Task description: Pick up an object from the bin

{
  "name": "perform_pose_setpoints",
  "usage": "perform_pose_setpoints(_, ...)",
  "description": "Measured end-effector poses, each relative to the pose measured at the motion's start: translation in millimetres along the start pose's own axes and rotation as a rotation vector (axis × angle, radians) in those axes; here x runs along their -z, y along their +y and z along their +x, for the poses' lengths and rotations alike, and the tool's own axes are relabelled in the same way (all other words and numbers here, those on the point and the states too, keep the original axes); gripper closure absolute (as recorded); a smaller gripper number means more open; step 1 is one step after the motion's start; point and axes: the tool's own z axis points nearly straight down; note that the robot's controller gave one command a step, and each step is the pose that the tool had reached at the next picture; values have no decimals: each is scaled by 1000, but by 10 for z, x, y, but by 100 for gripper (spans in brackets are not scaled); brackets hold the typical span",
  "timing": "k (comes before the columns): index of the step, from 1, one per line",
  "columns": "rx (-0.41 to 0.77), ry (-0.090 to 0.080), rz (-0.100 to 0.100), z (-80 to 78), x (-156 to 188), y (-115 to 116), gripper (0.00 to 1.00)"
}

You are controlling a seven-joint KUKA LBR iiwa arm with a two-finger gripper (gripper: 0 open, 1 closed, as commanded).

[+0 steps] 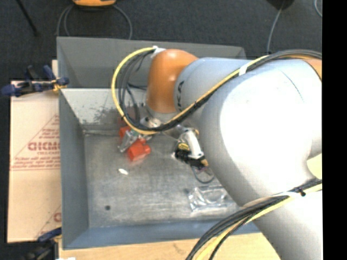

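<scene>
My gripper (130,138) reaches down under the orange wrist cover into the back left part of the bin. The small red block (139,151) at its tip is one of its own fingertips. A second bit of red (124,131) just behind is its other fingertip. A tiny white scrap (123,171) lies a little in front of the red fingertips.
A small white, yellow and black thing (189,147) lies right of the gripper, close under the arm. A crumpled clear plastic bag (206,197) sits at the front right. The big arm covers the bin's right side.
</scene>
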Motion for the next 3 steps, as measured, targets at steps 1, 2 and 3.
perform_pose_setpoints(1,7,-4,2,-9,21,10,0)
perform_pose_setpoints(2,8,-7,4,-34,43,7,100)
perform_pose_setpoints(3,13,-6,-5,-53,1089,28,100)
